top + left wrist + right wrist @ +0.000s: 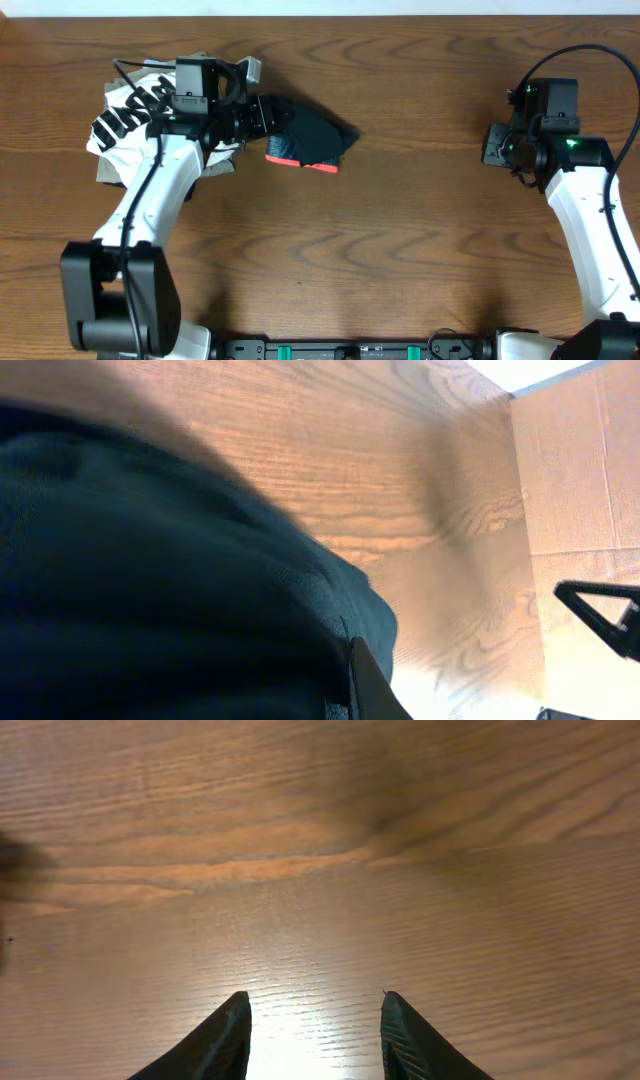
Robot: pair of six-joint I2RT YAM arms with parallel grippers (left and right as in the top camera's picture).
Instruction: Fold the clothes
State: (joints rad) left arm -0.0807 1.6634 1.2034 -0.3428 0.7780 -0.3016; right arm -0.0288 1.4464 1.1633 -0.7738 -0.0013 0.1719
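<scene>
The black pants (318,138) hang bunched in a small bundle from my left gripper above the back left of the table, with the grey waistband and its coral-red edge (300,163) along the front. My left gripper (268,118) reaches in from the left and is shut on the bundle's left end. In the left wrist view the dark fabric (170,580) fills most of the picture and hides all but one finger (368,685). My right gripper (497,145) is open and empty over bare wood at the far right, its fingertips (315,1010) apart.
A white shirt with bold black lettering (128,118) lies crumpled at the far left under my left arm, with a khaki garment (215,165) beside it. A cardboard wall (575,470) shows past the table's edge.
</scene>
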